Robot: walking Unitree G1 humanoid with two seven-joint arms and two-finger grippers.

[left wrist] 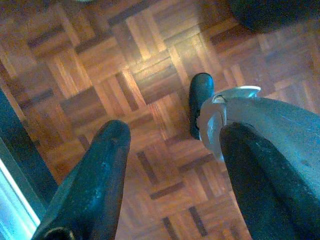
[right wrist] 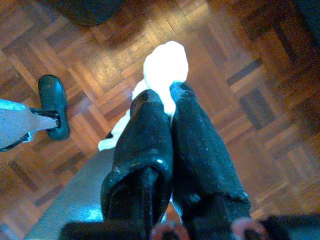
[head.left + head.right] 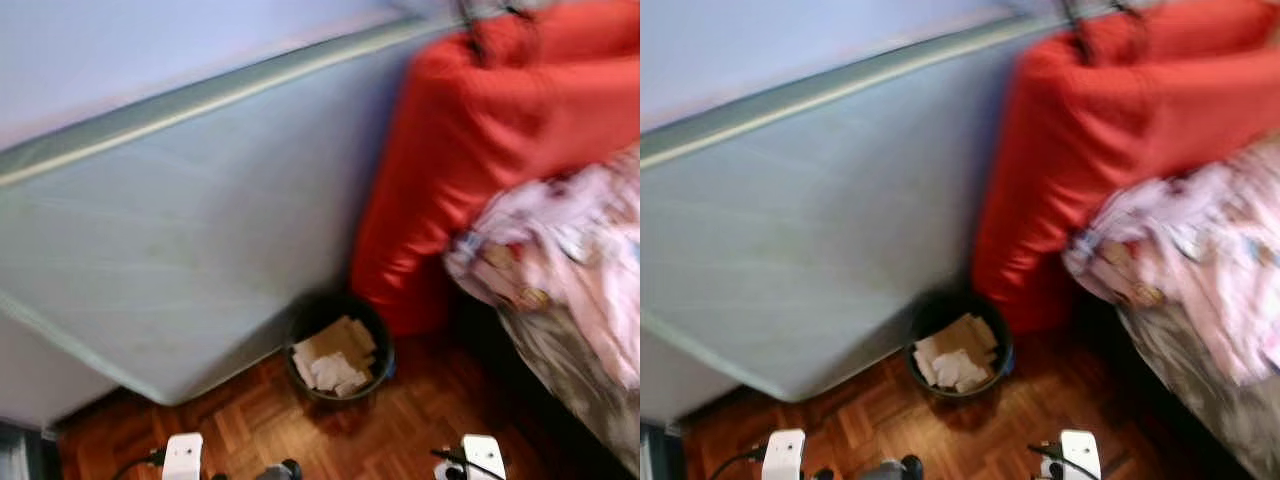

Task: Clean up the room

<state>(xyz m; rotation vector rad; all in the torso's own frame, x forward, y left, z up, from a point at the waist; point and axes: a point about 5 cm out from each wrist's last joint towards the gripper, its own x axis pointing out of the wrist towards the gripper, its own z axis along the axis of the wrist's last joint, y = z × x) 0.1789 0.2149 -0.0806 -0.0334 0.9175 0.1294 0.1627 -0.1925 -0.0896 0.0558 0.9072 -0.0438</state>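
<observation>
Crumpled white paper is clamped between the closed black fingers of the right gripper, held above the parquet floor; part of the wad sticks out past the fingertips and a strip trails beside them. A dark round wastebasket is seen on the floor in the head views, already holding brown and white paper scraps. Just behind the wastebasket a pale blue-grey mattress is leaned on its edge, and right beside the wastebasket a red bedcover hangs down. Further to the same side of the wastebasket a pink patterned blanket is piled on the bed. The left gripper is held over bare parquet with its fingers spread wide apart, nothing between them; the robot's black foot and grey leg are seen past them. Head views are blurred.
</observation>
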